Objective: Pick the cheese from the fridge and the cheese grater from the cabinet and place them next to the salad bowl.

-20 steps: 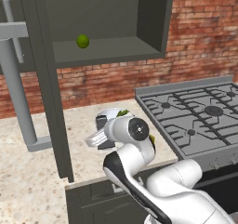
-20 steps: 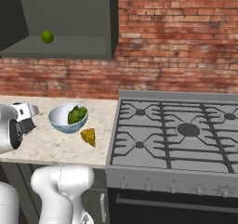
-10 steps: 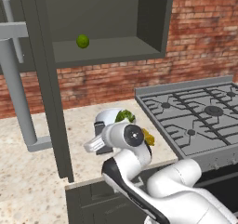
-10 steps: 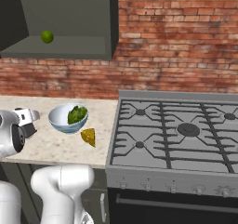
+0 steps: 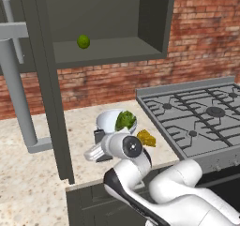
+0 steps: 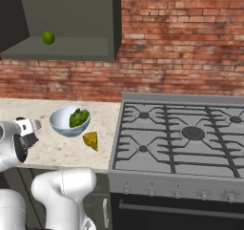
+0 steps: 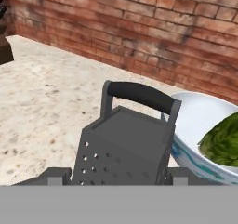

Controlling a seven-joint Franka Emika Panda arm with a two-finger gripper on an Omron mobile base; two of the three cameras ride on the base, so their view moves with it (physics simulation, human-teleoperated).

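While the brick wall, the stove (image 6: pixel 190 133) and the open cabinet (image 5: pixel 108 28) sit in the same places in both base views as a second ago, the arm has swung: its big round wrist joint has dropped lower and nearer the front edge of the table (image 5: pixel 28 183), and the hand has drawn in toward the salad bowl (image 6: pixel 62 124). Inside the cabinet only a green lime (image 5: pixel 83 41) lies on the shelf.

On the table the salad bowl stands left of the stove, with the cheese (image 6: pixel 90 141) lying just beside it on the stove side, so that half of the job looks finished.

The cheese grater (image 7: pixel 125 148) is upright, its handle on top, its side close against the rim of the bowl in the hand view. The pincer (image 7: pixel 111 177) is clamped on the cheese grater, a finger tip at each side of its base. From the left base view the grater hangs low over the table on the side of the bowl away from the stove; whether its foot already touches the surface I cannot tell.

My reading is that the carry is nearly over: what remains is to set the grater down and release it without knocking the bowl.
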